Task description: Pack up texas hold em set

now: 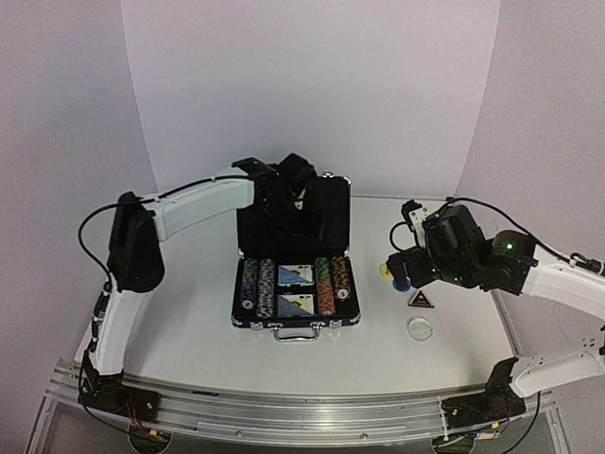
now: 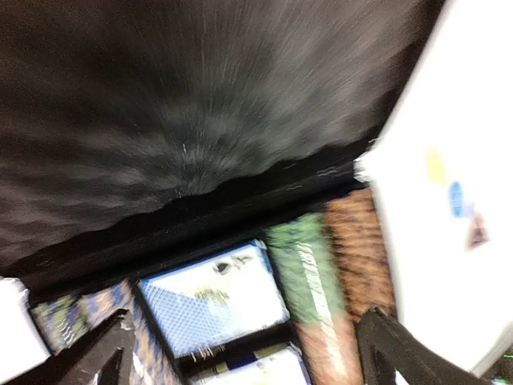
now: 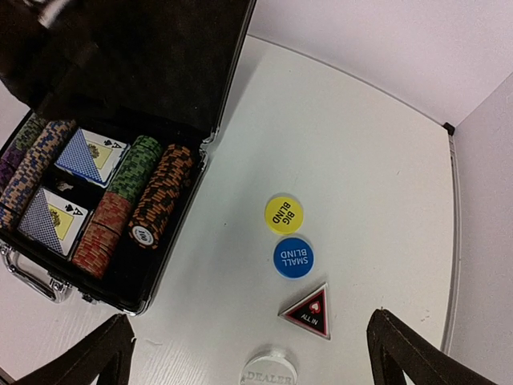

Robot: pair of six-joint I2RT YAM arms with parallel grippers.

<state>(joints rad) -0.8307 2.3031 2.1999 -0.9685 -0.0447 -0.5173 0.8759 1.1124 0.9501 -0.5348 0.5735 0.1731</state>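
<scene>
The black briefcase (image 1: 248,320) lies open mid-table with its lid (image 1: 326,216) upright. Inside are rows of striped chips (image 1: 266,287) and two blue-backed decks (image 1: 296,274). My left gripper (image 1: 284,194) is open and empty, close in front of the lid's dark lining (image 2: 200,104), above the decks (image 2: 212,297) and chips (image 2: 309,273). My right gripper (image 1: 402,270) is open and empty above the table to the right of the case. Under it lie a yellow disc (image 3: 284,214), a blue disc (image 3: 292,257), a dark triangular button (image 3: 309,311) and a clear disc (image 3: 270,369).
The triangular button (image 1: 421,300) and the clear disc (image 1: 420,328) lie on the white table (image 1: 189,331) right of the case. The case handle (image 1: 296,333) faces the near edge. White walls close in the back and sides.
</scene>
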